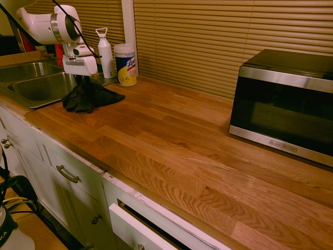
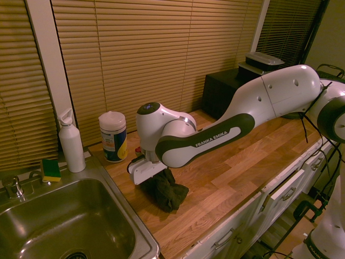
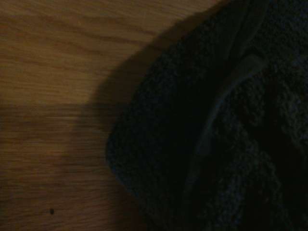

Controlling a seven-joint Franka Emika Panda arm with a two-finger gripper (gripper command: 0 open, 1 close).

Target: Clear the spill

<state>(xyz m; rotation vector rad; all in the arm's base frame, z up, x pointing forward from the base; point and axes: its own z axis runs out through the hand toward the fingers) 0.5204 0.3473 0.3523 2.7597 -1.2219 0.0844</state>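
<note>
Cloth (image 1: pixel 86 98) on counter (image 1: pixel 171 140) beside sink (image 1: pixel 39 86), microwave (image 1: pixel 283 104) well apart

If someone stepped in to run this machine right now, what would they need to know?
Pincer: down on the dark cloth, which bunches up under it; whether its fingers are shut on the cloth cannot be told.
Cloth: on the wooden counter, next to the sink and in front of the wipes tub.
Spill: no cluster of drops shows; only one tiny dark speck beside the cloth in the wrist view. Any more may lie under the cloth.
Left: probably let go of the cloth, if it is held, and move away.
</note>
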